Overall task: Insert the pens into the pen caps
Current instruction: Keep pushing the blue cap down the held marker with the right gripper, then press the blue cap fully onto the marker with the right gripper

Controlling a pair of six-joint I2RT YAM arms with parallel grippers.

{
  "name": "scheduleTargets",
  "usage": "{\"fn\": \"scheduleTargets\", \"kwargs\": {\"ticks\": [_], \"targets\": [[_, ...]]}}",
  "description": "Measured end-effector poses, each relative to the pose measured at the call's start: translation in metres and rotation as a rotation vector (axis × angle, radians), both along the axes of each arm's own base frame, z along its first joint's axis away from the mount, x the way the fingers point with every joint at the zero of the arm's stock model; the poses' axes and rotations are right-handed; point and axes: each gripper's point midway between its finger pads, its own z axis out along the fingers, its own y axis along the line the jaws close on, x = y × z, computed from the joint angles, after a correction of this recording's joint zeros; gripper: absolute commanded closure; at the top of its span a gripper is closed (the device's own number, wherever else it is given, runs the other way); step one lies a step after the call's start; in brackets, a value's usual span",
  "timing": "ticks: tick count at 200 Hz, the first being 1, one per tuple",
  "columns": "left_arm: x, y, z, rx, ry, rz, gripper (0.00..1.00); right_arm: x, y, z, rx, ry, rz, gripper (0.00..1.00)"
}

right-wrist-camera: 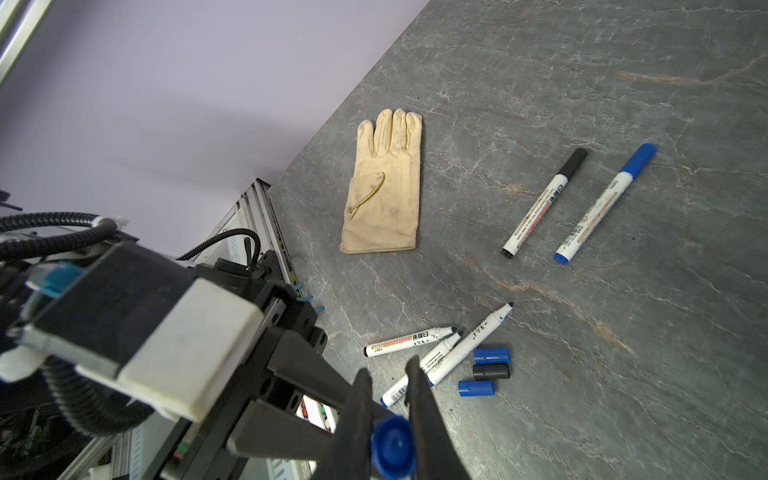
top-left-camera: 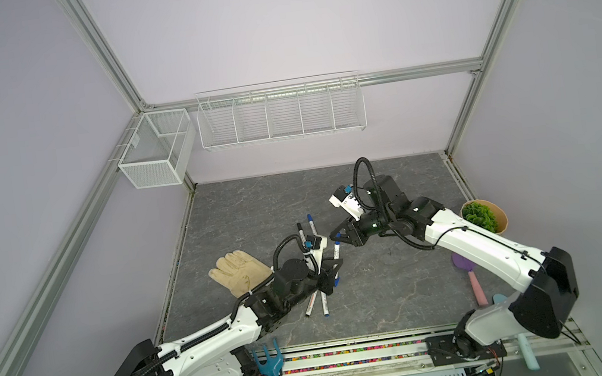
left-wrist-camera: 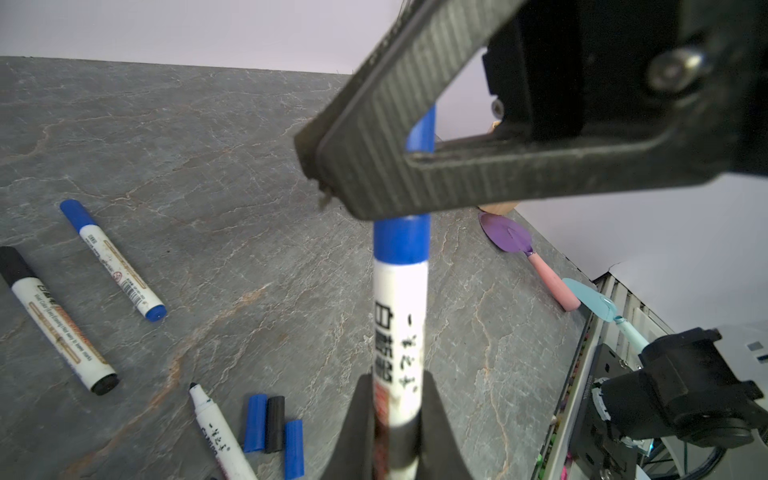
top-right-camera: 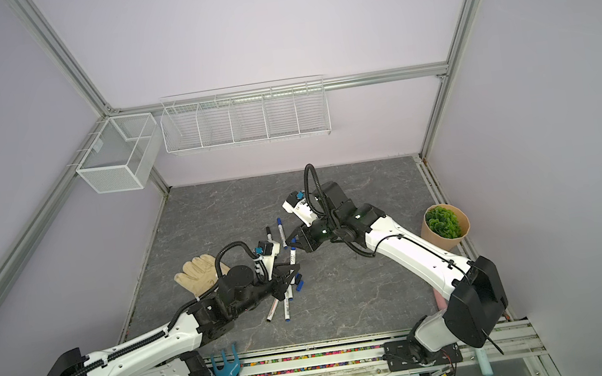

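Left gripper (left-wrist-camera: 395,428) was pinched on the white barrel of the held pen (left-wrist-camera: 400,316). Its fingers covered the lower label, and the frame edge cut off the pen's rear end. Right gripper (top-left-camera: 337,239) was clamped on the blue cap (left-wrist-camera: 401,239) at that pen's front. In the left wrist view one finger crossed the cap's middle, so only its two ends showed and the nib was out of sight. In the right wrist view only the cap's round end peeped out between the fingers.

In both top views the grippers met near the centre of the table (top-left-camera: 390,193), with the pen raised off it. At about 11 o'clock from them lay a blue-capped pen (right-wrist-camera: 604,203) and a black-capped pen (right-wrist-camera: 544,203), near each other.

Toward 7 o'clock three uncapped pens (right-wrist-camera: 409,341) lay crossed. The left arm hid their front halves in the top views, and a finger cut across one in the right wrist view. Three loose caps (right-wrist-camera: 491,372), two blue and one black, lay just beside the nibs. From above they were partly hidden under the left gripper.

A glove (top-left-camera: 239,272) lay at 9 o'clock, its cuff under the left arm.
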Motion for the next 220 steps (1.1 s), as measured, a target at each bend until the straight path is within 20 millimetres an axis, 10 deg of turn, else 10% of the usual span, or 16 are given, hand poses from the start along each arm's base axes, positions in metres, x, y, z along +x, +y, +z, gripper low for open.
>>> {"fn": "scheduleTargets", "kwargs": {"ticks": [220], "targets": [[0.021, 0.01, 0.008, -0.025, 0.007, 0.019, 1.0, 0.009, 0.011, -0.005, -0.009, -0.093, -0.011, 0.92]]}}
